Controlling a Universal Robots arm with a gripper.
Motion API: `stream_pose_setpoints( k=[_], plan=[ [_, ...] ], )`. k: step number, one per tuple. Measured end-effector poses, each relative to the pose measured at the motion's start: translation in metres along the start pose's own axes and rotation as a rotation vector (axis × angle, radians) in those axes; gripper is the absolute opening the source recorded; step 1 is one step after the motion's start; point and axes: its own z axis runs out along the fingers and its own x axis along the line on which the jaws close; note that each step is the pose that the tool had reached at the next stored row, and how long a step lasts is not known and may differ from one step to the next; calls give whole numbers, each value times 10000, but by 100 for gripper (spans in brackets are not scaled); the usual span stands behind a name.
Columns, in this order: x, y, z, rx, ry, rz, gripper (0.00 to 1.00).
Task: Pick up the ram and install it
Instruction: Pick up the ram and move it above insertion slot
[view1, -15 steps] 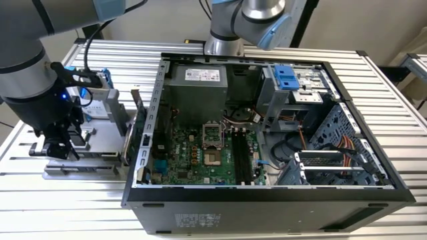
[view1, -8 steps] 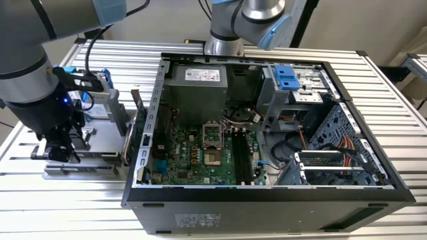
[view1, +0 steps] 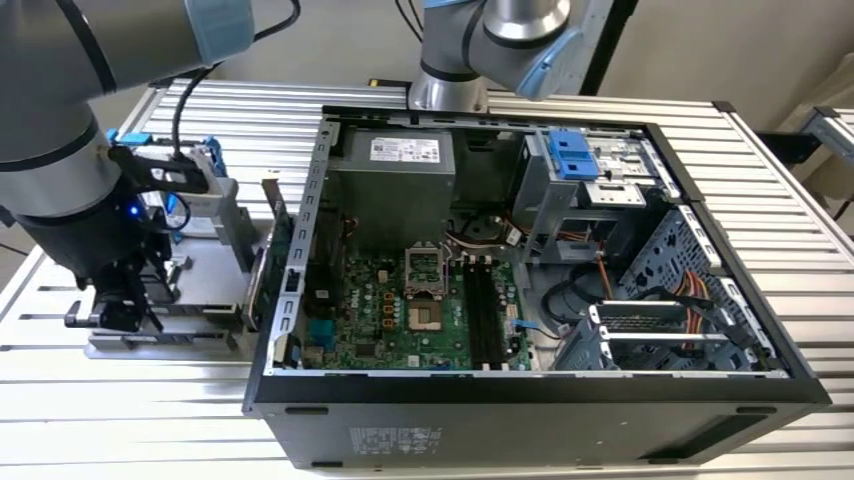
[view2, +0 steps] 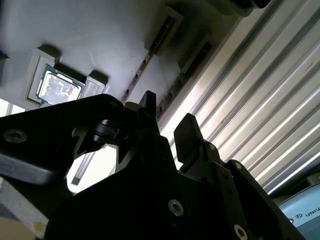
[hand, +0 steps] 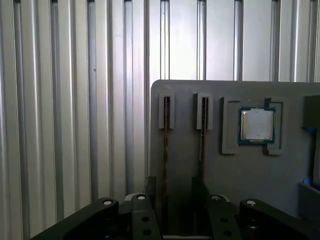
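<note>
Fingers apart — ram on edge between them

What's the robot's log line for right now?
gripper: open, empty, over flat grey tray | thin dark ram stick: on edge in tray slot, in line with finger gap | square silver chip: in tray

in the exterior view the arm covers much of the tray, and what sits in it is too small to tell. in the first wrist view the ram stands edge-on, its lower end lost in shadow between the fingers; the tray runs off the edge past the cpu. in the second wrist view the slots are too dark to read.
</note>
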Motion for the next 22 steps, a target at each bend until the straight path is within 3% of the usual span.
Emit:
stream_pose_setpoints(
  k=[22],
  plan=[
    [20, -2, 200, -5, -2, 227, 100]
  ],
)
